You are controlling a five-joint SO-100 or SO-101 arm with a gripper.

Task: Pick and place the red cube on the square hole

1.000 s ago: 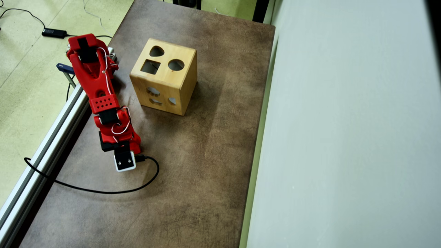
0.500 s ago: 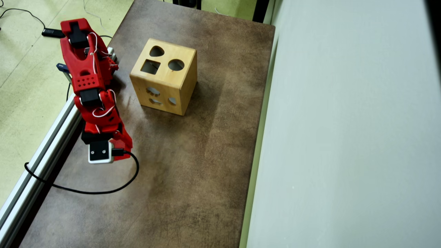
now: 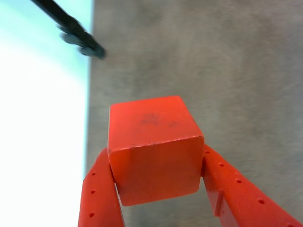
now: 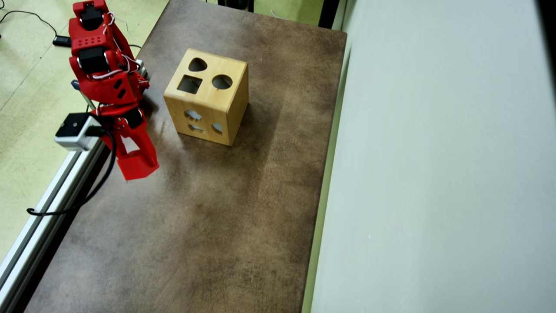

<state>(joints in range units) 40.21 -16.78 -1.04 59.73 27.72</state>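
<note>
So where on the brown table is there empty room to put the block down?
Most of the table is bare: the whole stretch nearer the camera, below the wooden box, and the strip between the box and the pale wall. It is crowded only at the left edge, where the tool holds the red cube beside the box.

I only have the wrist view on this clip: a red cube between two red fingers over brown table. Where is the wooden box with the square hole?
Observer: The overhead view shows the wooden box standing on the table, up and to the right of the gripper.
Reviewer: Which face carries the square hole?
Observer: The top face; the square hole is its leftmost cut-out in that view.
Reviewer: Is the red cube above it yet?
Observer: No. The red cube hangs near the table's left edge, clear of the box.
</note>
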